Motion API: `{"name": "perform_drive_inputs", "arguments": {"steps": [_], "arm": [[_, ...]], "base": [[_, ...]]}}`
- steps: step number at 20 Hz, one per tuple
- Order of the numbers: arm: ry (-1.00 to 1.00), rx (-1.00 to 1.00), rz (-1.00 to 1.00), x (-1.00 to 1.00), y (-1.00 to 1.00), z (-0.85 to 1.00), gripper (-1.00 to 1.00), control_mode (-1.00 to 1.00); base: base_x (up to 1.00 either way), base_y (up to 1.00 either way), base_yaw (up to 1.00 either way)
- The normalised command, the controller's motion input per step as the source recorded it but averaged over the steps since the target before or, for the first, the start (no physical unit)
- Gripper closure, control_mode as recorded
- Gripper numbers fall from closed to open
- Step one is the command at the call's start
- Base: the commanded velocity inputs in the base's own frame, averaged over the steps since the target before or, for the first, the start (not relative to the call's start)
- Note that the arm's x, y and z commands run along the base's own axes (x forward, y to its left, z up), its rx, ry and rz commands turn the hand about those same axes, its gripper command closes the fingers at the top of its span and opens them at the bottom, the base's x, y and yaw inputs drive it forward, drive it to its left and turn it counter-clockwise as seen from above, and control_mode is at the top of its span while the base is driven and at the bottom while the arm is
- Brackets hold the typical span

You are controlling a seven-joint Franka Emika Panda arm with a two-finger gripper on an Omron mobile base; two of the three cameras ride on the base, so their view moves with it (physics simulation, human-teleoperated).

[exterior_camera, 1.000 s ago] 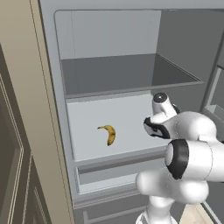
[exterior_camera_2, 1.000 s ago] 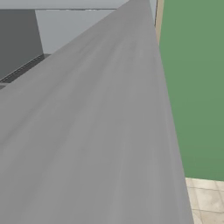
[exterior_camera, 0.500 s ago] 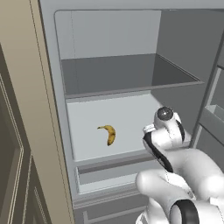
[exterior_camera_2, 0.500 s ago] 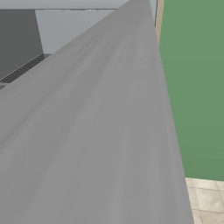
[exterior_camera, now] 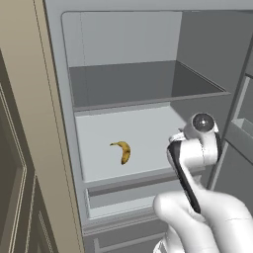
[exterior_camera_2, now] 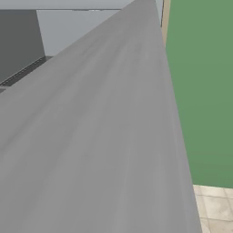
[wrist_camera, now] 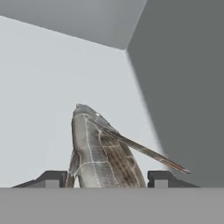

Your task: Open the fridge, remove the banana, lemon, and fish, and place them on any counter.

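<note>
The fridge (exterior_camera: 123, 39) stands open, showing its pale grey shelves. On the middle shelf lies the banana (exterior_camera: 124, 151), a little left of centre and untouched. My wrist (exterior_camera: 197, 141) hangs over the right front of that shelf. In the hand view the silver-grey fish (wrist_camera: 98, 148) sits between my fingertips, head pointing away, with the gripper (wrist_camera: 105, 179) shut on it in front of the fridge's inner corner. The lemon and the counter are out of view.
A beige cabinet panel (exterior_camera: 29, 148) borders the fridge on the left. Door bins (exterior_camera: 242, 133) stick out on the right, close to my wrist. The drawer front (exterior_camera: 128, 192) lies below the shelf. The open door (exterior_camera_2: 91, 136) blocks the right base view, beside a green wall (exterior_camera_2: 200, 91).
My arm has folded and drawn back, the wrist moving down and right along the shelf's front with the fish. The banana has stayed where it was.
</note>
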Motion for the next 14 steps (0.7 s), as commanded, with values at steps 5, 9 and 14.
{"name": "perform_drive_inputs", "arguments": {"steps": [5, 9, 14], "arm": [[0.02, 0.00, 0.09, -0.73, 0.11, 0.43, 1.00, -1.00], [0.02, 0.00, 0.10, -0.37, 0.23, 0.68, 1.00, -1.00], [0.00, 0.00, 0.08, -0.02, 0.21, 0.74, 1.00, -1.00]], "base": [[0.00, 0.00, 0.00], [0.00, 0.00, 0.00], [0.00, 0.00, 0.00]]}}
